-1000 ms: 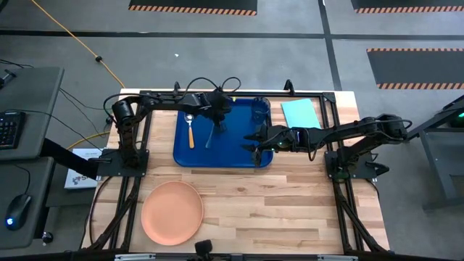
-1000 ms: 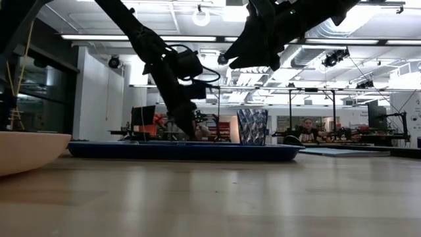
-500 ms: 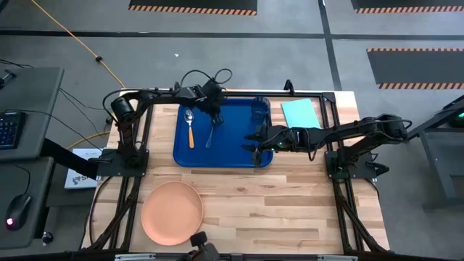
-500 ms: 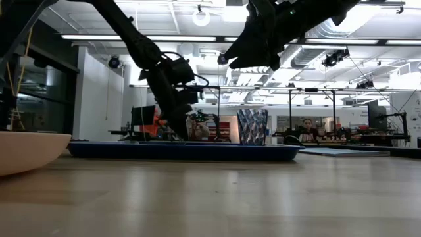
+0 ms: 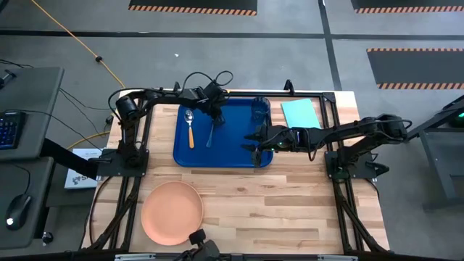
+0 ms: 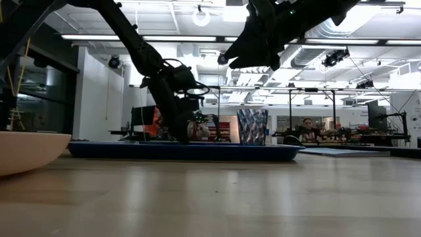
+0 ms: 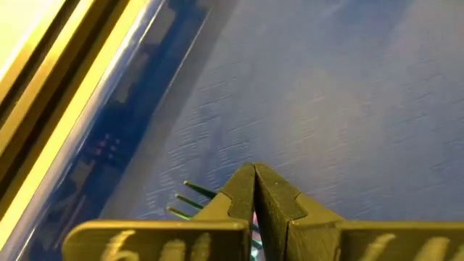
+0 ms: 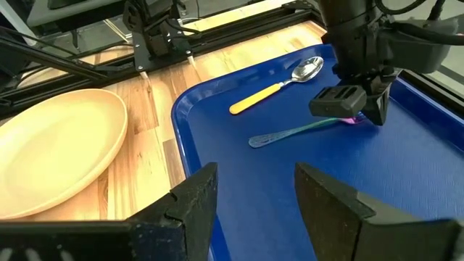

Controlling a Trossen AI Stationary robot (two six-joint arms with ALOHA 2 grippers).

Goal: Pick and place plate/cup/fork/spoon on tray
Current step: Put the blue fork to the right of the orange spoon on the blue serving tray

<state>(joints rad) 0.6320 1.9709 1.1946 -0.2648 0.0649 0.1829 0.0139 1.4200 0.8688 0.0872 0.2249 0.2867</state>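
The dark-blue tray [image 5: 235, 148] lies at the far middle of the table. On it lie a spoon [image 5: 190, 129] with a yellow handle and the teal fork [image 5: 210, 135]. The dark-blue cup [image 5: 259, 112] stands in the tray's far right corner. My left gripper [image 5: 215, 117] is shut on the fork at its far end. My right gripper [image 5: 251, 140] hangs open above the tray's right part, holding nothing. The peach-orange plate [image 5: 172, 212] rests on the table at the near left. My left gripper pinches the fork at its tine end [image 7: 190, 197], and the tines stick out past the shut fingers. The fingers [image 8: 346, 101] come from above, slanting down. The fork's handle end [image 8: 255, 141] lies on the tray floor.
A light-teal flat sheet [image 5: 301, 112] lies right of the tray. Bare wood stretches across the near half of the table, right of the plate. Black frame rails run along the table's left, right and far sides.
My left gripper has gone a little down, staying shut on the fork's tine end. The fork has swung slightly with it, while its handle end has stayed on the tray. My right arm has kept still.
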